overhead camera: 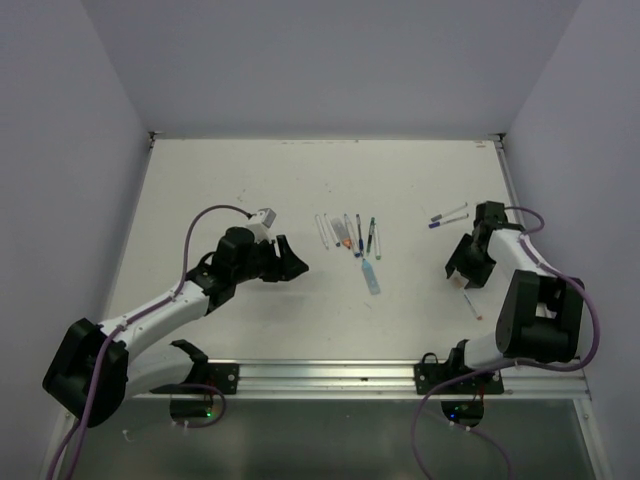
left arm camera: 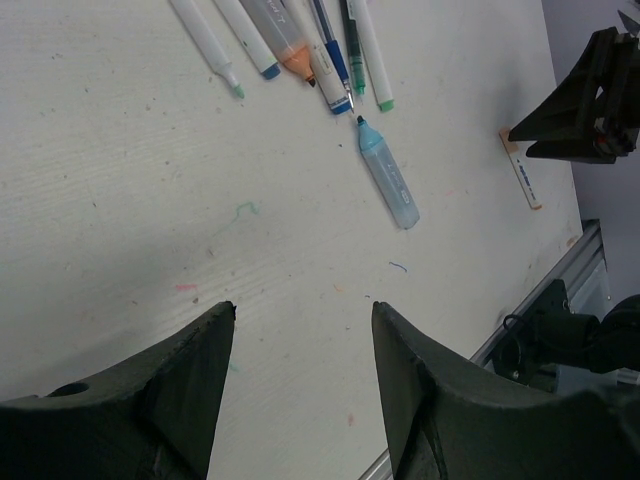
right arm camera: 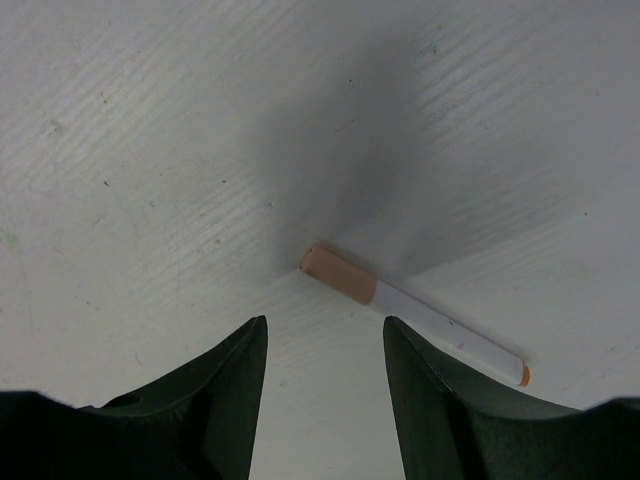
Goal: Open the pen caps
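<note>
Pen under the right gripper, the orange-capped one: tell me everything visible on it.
The pen has a smooth white, plastic-looking barrel, with a peach-orange cap seated on one end and a thin orange band at the other. It lies flat on the white table near the right side, apart from the row of other pens. It sits diagonally just ahead of the right gripper, whose fingers are open and not touching it. Small dark print shows on the barrel in the left wrist view.
</note>
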Robot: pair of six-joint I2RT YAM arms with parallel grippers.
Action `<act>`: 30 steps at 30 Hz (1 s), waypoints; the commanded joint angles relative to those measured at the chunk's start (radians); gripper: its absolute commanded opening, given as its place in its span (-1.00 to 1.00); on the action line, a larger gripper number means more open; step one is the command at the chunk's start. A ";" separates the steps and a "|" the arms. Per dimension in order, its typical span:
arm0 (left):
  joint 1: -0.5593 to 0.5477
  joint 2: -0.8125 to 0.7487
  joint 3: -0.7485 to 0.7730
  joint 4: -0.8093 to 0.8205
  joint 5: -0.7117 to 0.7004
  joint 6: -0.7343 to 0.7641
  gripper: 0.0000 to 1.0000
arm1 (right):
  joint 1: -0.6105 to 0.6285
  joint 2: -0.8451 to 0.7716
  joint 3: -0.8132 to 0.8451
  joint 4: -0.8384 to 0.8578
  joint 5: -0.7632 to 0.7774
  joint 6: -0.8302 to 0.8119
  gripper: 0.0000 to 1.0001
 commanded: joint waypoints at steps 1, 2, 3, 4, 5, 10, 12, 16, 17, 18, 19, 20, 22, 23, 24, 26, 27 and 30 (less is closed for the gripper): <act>-0.006 0.007 -0.014 0.053 0.010 -0.005 0.21 | 0.002 0.028 0.021 0.017 0.023 -0.027 0.08; -0.006 0.007 -0.017 0.055 0.010 -0.005 0.21 | 0.002 0.040 0.022 0.019 0.022 -0.031 0.08; -0.007 0.009 -0.017 0.055 0.011 -0.005 0.21 | 0.002 0.047 0.024 0.021 0.023 -0.034 0.08; -0.006 0.009 -0.017 0.055 0.010 -0.005 0.21 | 0.002 0.050 0.024 0.022 0.028 -0.037 0.08; -0.006 0.009 -0.017 0.052 0.008 -0.002 0.21 | 0.002 0.051 0.024 0.022 0.028 -0.039 0.08; -0.006 0.009 -0.016 0.047 0.005 0.005 0.21 | 0.004 0.071 0.028 0.025 0.043 -0.047 0.08; -0.006 0.009 -0.017 0.049 0.008 0.005 0.21 | 0.004 0.082 0.028 0.027 0.048 -0.047 0.08; -0.007 0.006 -0.020 0.047 0.008 0.008 0.21 | 0.002 0.093 0.041 0.024 0.078 -0.048 0.08; -0.006 0.004 -0.022 0.047 0.007 0.008 0.21 | 0.004 0.091 0.042 0.025 0.080 -0.048 0.08; -0.006 0.003 -0.022 0.047 0.007 0.008 0.21 | 0.002 0.091 0.042 0.024 0.092 -0.048 0.08; -0.006 0.003 -0.025 0.047 0.007 0.009 0.21 | 0.004 0.091 0.042 0.024 0.095 -0.048 0.08; -0.006 0.003 -0.025 0.047 0.007 0.008 0.21 | 0.002 0.091 0.042 0.022 0.097 -0.048 0.08; -0.006 0.003 -0.028 0.047 0.007 0.008 0.21 | 0.002 0.096 0.047 0.021 0.107 -0.047 0.08; -0.006 0.003 -0.028 0.050 0.008 0.008 0.21 | 0.004 0.099 0.050 0.021 0.112 -0.047 0.07; -0.006 0.003 -0.028 0.050 0.008 0.008 0.21 | 0.002 0.103 0.053 0.016 0.121 -0.047 0.07; -0.006 0.006 -0.028 0.050 0.010 0.009 0.21 | 0.002 0.109 0.062 0.014 0.124 -0.047 0.07; -0.006 0.007 -0.030 0.050 0.010 0.011 0.21 | 0.002 0.111 0.065 0.013 0.129 -0.047 0.07; -0.006 0.007 -0.030 0.052 0.010 0.011 0.21 | 0.002 0.122 0.074 0.007 0.140 -0.045 0.07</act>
